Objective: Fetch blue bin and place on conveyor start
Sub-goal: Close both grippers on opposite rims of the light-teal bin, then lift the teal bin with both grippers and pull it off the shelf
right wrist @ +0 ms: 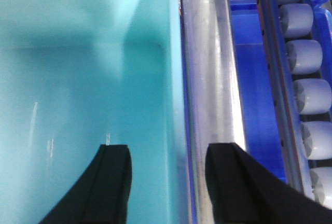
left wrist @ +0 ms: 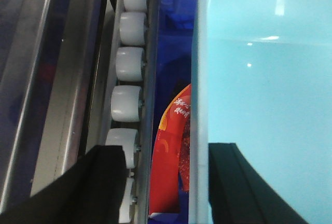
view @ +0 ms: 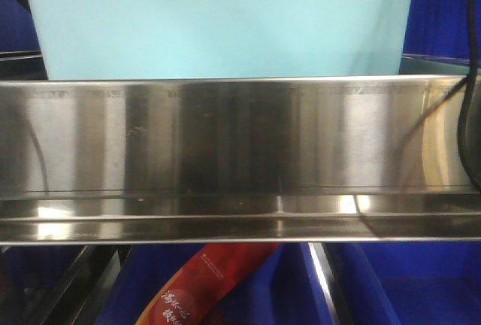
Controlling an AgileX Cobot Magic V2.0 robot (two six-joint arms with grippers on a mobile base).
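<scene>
The blue bin [view: 218,24], a pale turquoise tub, stands on the shelf behind a stainless-steel rail [view: 240,137]. In the left wrist view my left gripper [left wrist: 167,150] is open astride the bin's left rim [left wrist: 199,105]. One finger [left wrist: 104,182] is outside and the other is inside the bin [left wrist: 270,79]. In the right wrist view my right gripper [right wrist: 168,150] is open astride the right wall. One finger [right wrist: 111,182] is inside the bin [right wrist: 78,79] and the other hangs over the steel rail [right wrist: 207,53]. The conveyor start is out of view.
Rows of white rollers [left wrist: 127,63] [right wrist: 306,58] run along both sides of the bin. Dark blue crates [view: 443,9] [view: 421,287] sit beside and below the shelf. A red packet [view: 203,283] [left wrist: 168,156] lies below. A black cable [view: 470,114] hangs at the right.
</scene>
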